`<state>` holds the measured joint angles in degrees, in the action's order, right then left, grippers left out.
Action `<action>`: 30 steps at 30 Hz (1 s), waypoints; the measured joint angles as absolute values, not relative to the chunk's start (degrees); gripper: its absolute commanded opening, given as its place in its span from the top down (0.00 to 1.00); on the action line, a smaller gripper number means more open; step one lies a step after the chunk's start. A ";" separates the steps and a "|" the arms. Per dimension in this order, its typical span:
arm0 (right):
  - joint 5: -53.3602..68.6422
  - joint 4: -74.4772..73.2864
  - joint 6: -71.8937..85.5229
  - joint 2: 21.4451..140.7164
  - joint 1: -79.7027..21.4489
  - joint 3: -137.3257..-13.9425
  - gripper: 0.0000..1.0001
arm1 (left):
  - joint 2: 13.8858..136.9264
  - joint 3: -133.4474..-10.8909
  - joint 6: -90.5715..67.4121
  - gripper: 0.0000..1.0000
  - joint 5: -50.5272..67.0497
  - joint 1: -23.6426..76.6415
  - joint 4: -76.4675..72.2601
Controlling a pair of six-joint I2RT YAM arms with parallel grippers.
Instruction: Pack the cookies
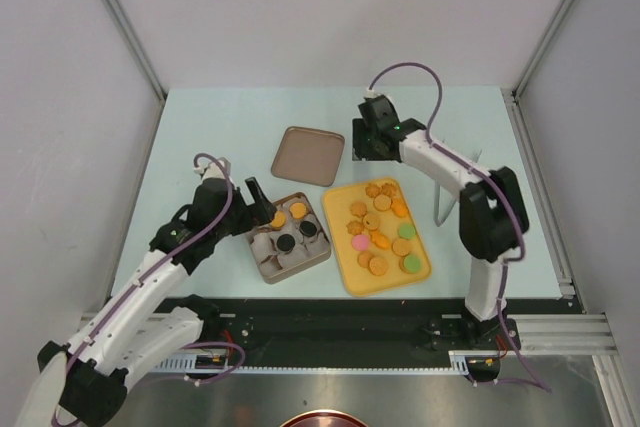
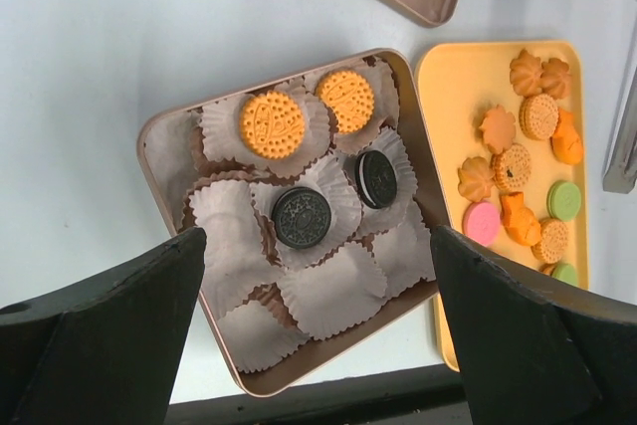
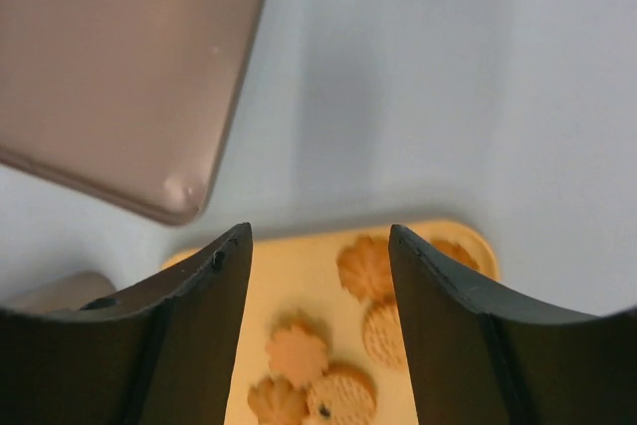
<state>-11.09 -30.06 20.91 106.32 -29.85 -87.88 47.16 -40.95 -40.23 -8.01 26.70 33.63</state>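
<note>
Holding four cookies (image 2: 272, 124) in paper cups (image 2: 328, 291), the tin (image 2: 159, 136) lies between the wide, empty jaws of the left gripper (image 2: 317, 236); the right gripper (image 3: 318, 236), jaws parted and empty, frames loose cookies on the tray (image 3: 299, 276).

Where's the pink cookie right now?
From above, the pink cookie lies on the yellow tray, near its left edge, the side facing the brown tin, with orange cookies around it.
</note>
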 measured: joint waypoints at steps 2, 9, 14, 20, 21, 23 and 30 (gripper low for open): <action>-10.55 -29.54 21.04 112.05 -29.82 -91.77 0.41 | 46.74 -41.30 -39.97 0.00 -8.40 26.59 33.80; -8.86 -29.08 21.93 126.63 -29.45 -103.96 0.43 | 44.49 -41.32 -39.99 0.00 -9.65 26.41 36.93; -7.94 -28.60 22.65 131.15 -29.80 -109.25 0.43 | 43.92 -41.32 -40.03 0.00 -10.61 26.33 38.61; -7.68 -28.93 23.24 133.95 -30.92 -113.45 0.44 | 43.81 -41.32 -40.05 0.00 -11.75 26.30 40.03; -7.70 -28.91 23.35 134.52 -31.03 -114.13 0.44 | 43.81 -41.32 -40.05 0.00 -11.86 26.28 40.14; -7.90 -29.10 23.49 135.17 -31.42 -114.30 0.46 | 43.81 -41.32 -40.05 0.00 -11.88 26.26 40.16; -9.17 -31.42 23.53 137.36 -32.23 -114.89 0.53 | 43.81 -41.01 -40.10 0.00 -11.86 26.22 40.16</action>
<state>-9.17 -31.42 23.53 137.36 -32.23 -114.89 43.81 -41.01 -40.10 -11.86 26.22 40.16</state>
